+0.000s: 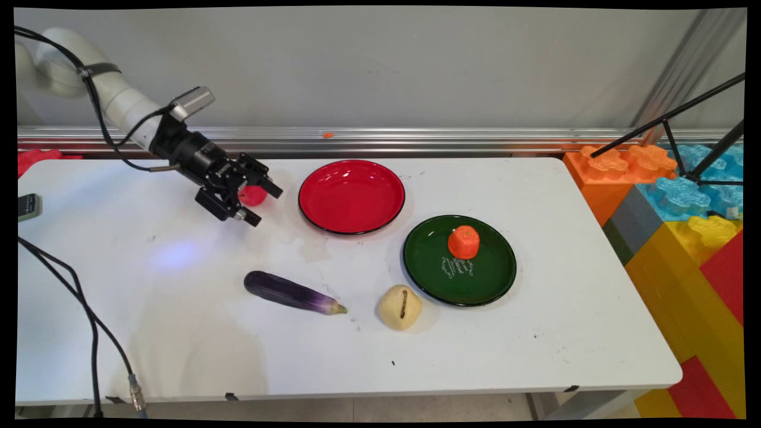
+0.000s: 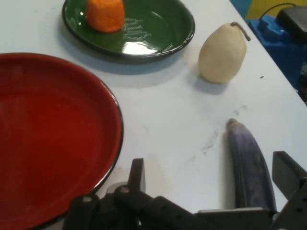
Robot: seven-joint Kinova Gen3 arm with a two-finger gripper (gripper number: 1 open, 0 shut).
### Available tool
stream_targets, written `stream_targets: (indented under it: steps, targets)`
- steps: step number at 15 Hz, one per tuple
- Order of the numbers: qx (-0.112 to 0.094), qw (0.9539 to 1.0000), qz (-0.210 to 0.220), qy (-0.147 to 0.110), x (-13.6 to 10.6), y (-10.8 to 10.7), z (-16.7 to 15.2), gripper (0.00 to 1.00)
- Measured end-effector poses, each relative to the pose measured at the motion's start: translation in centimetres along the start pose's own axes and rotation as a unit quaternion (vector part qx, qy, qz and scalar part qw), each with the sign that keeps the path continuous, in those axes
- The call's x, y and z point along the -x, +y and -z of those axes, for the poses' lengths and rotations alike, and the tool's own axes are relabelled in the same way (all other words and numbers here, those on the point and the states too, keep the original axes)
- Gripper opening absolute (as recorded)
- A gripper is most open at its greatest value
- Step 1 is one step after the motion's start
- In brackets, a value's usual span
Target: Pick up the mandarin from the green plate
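Fingers (image 1: 257,204) spread apart, holding nothing, above white table (image 1: 178,333); grey wall (image 1: 416,59) behind, toy bricks (image 1: 684,226) beside

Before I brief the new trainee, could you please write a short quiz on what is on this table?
1. True or false: the red plate has nothing on it.
2. What lies on the green plate? A) the aubergine B) the orange toy C) the pale pear
3. Which plate is nearer the gripper, and how do its jaws stand?

Key
1. True.
2. B.
3. The red plate; the jaws are open.
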Motion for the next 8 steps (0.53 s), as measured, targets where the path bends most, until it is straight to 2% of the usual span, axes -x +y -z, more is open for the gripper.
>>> stream_targets:
  steps: [8]
  targets:
    - [-0.006, 0.9998, 0.015, -0.014, 2.6, 0.4, 3.8, 1.00]
